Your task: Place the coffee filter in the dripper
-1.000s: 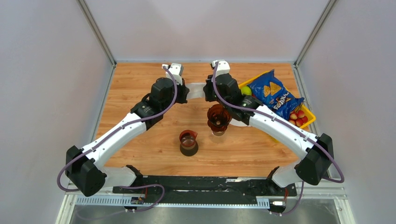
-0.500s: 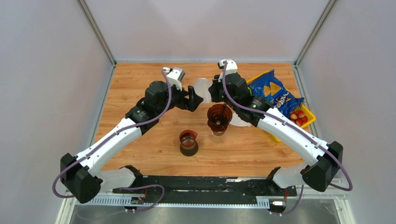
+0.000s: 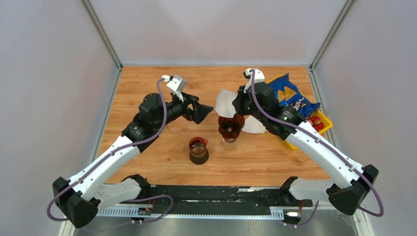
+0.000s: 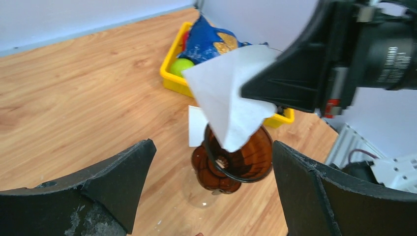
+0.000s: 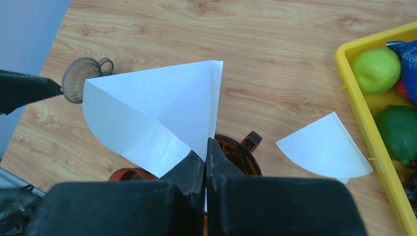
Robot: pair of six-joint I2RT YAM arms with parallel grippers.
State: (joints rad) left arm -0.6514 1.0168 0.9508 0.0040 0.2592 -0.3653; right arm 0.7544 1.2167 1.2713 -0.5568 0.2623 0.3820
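Observation:
A white paper coffee filter (image 3: 225,102) (image 5: 152,113) hangs folded in the air with my right gripper (image 3: 237,107) (image 5: 206,147) shut on one edge. In the left wrist view the coffee filter (image 4: 226,98) has its lower tip over the mouth of the amber dripper (image 4: 246,157). The dripper (image 3: 230,125) (image 5: 231,147) stands upright on a clear glass base at the table's middle. My left gripper (image 3: 205,112) (image 4: 214,147) is wide open just left of the filter, touching nothing.
A second filter (image 3: 254,126) (image 5: 324,147) lies flat right of the dripper. A brown glass server (image 3: 198,150) stands in front. A yellow tray (image 3: 322,129) at the right holds a blue chip bag (image 3: 287,98) and fruit. A small clear cup (image 5: 81,86) sits by the left fingers.
My left gripper has opened, let go of the filter and risen a little. The right gripper has carried the filter right and toward the dripper.

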